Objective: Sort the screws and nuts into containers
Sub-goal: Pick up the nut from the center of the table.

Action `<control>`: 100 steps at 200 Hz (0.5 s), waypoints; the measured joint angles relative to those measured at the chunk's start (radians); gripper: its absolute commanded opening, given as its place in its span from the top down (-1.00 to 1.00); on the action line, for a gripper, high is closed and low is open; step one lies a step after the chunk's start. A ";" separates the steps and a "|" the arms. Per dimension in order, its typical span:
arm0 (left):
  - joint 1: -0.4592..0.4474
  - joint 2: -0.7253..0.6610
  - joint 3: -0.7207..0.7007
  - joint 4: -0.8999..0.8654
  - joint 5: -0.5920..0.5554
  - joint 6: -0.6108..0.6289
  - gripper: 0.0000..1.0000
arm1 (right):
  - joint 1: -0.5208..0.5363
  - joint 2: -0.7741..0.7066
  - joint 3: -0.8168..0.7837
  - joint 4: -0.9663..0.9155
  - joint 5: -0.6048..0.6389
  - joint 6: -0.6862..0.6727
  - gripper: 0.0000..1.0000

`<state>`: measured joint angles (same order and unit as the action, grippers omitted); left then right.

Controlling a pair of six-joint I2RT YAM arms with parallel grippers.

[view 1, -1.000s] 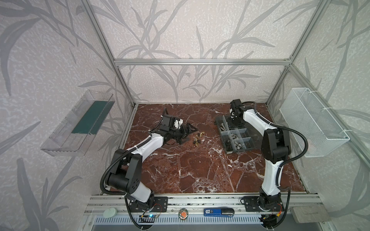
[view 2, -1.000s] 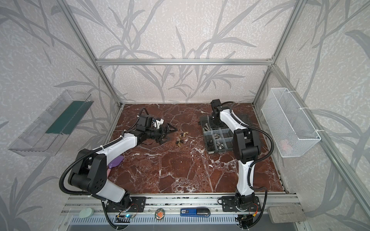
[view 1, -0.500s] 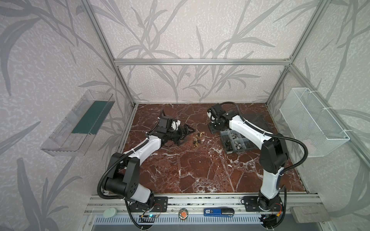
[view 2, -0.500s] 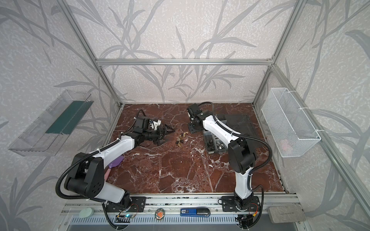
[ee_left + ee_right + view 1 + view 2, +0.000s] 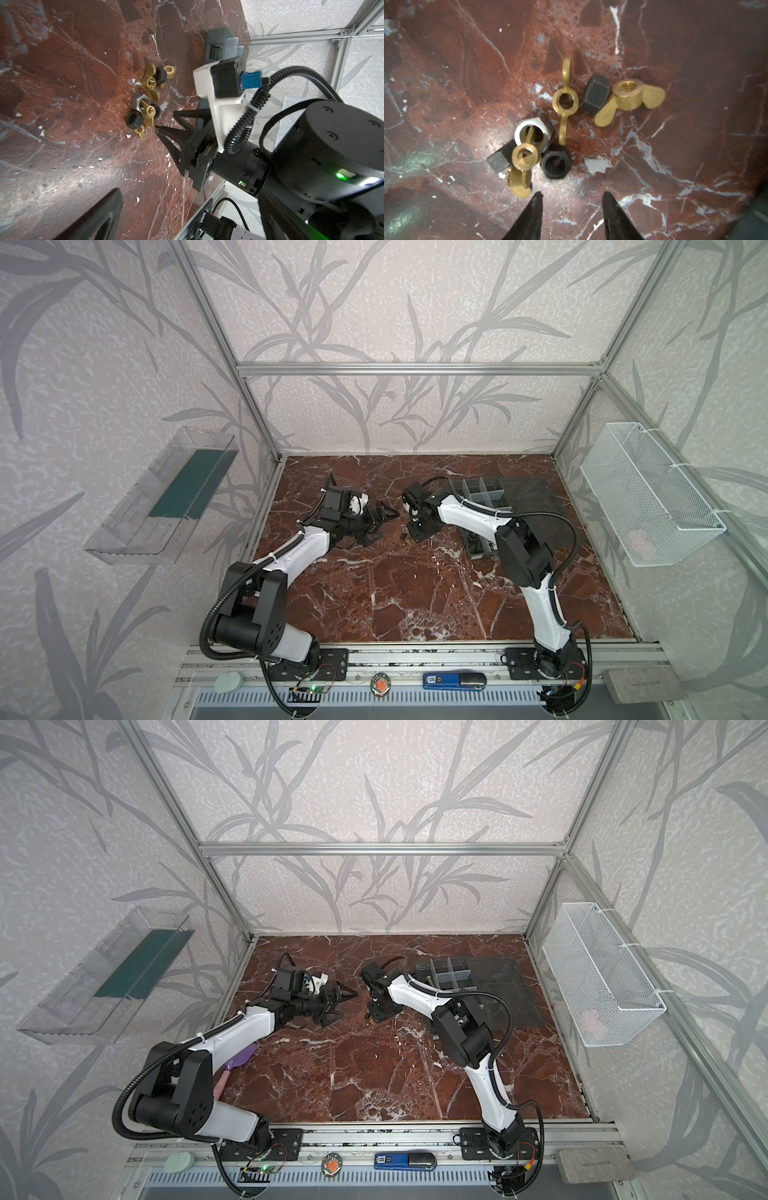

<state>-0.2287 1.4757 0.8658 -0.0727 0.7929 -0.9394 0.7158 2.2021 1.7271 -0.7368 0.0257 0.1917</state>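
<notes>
While the left gripper (image 5: 384, 524) hangs well above the marble table (image 5: 415, 597) with its jaws spread wide and nothing between them, its tips aim across at a small heap of nuts (image 5: 146, 99) lying a short way in front of it. Well off to that arm's outer side, a clear wall bin (image 5: 162, 493) is fixed to the side panel.

From the opposite side of the heap the right gripper (image 5: 572, 195) points down at the table. Its two black tips are partly apart and empty, stopping just short of the nearest pieces. A black hex nut (image 5: 555, 164) and a brass wing nut (image 5: 525, 155) lie directly ahead of them, touching a silver hex nut (image 5: 532, 133) farther on. Another brass wing nut (image 5: 629, 95) lies beyond, apart from that cluster.

Behind this gripper, past its forearm, the organizer box (image 5: 484, 497) sits with its lid (image 5: 530, 493) folded flat toward the back corner, near the frame. A white wire-mesh basket (image 5: 648, 497) hangs on the wall beyond. From both grippers back to the front rail (image 5: 415, 649) the marble lies open.
</notes>
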 measured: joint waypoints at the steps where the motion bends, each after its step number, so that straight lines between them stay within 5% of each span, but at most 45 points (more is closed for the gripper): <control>1: 0.000 0.000 0.000 0.000 0.000 0.000 -0.99 | 0.000 0.001 0.001 0.000 0.001 0.000 0.04; 100: 0.000 0.000 0.000 0.003 0.006 0.000 -0.99 | 0.003 0.081 0.082 0.011 -0.001 0.004 0.25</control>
<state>-0.2287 1.4757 0.8658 -0.0696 0.7990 -0.9398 0.7185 2.2829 1.8095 -0.7258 0.0250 0.1959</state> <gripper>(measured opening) 0.995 0.403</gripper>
